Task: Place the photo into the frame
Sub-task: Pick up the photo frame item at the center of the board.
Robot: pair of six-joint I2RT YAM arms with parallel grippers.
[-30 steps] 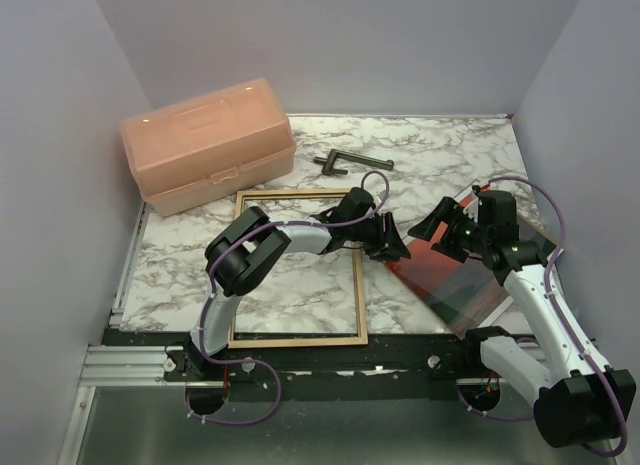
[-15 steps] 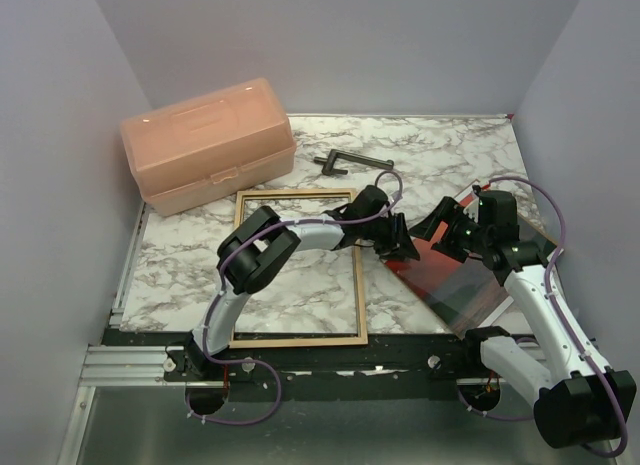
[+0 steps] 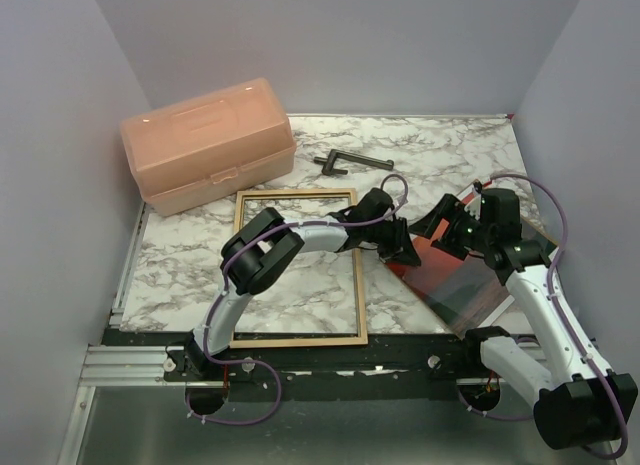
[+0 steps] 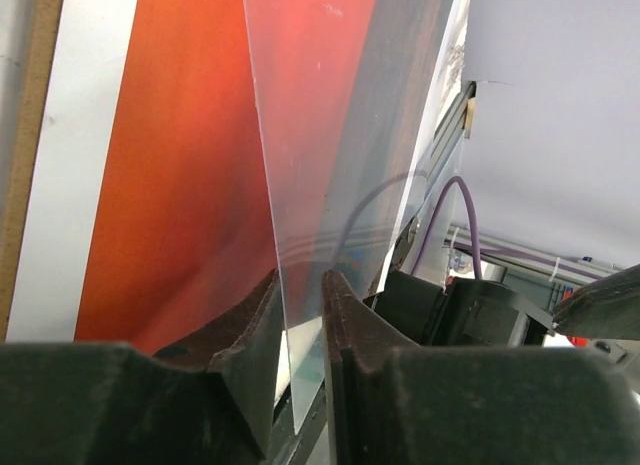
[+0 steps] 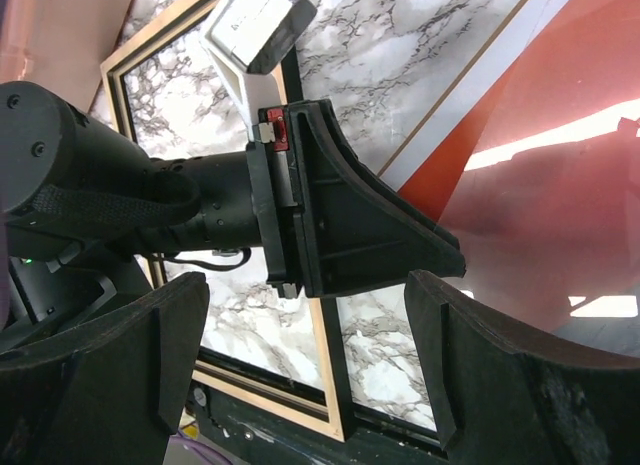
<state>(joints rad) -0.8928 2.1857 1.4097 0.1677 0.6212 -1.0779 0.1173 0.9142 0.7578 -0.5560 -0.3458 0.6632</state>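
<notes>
The photo (image 3: 445,270), a red-orange print with a white border, lies flat on the right of the table. A clear pane (image 3: 475,290) lies over it, tilted. My left gripper (image 3: 404,249) is at their left edge. In the left wrist view my left gripper (image 4: 300,290) is closing on the clear pane (image 4: 320,135), with the photo (image 4: 170,175) behind it. The tan wood frame (image 3: 297,337) lies flat at centre left, marble showing through it. My right gripper (image 3: 445,228) hovers open over the photo's far part. In the right wrist view my right gripper (image 5: 305,285) is empty and looks down on my left gripper (image 5: 340,215).
A pink plastic box (image 3: 207,145) stands at the back left. A dark T-shaped tool (image 3: 350,163) lies behind the frame. A brown board edge (image 4: 35,135) runs beside the photo's white border. Grey walls close in on the left, back and right.
My left gripper has moved slightly right, still at the left edge of the photo and pane. My right gripper has hardly moved.
</notes>
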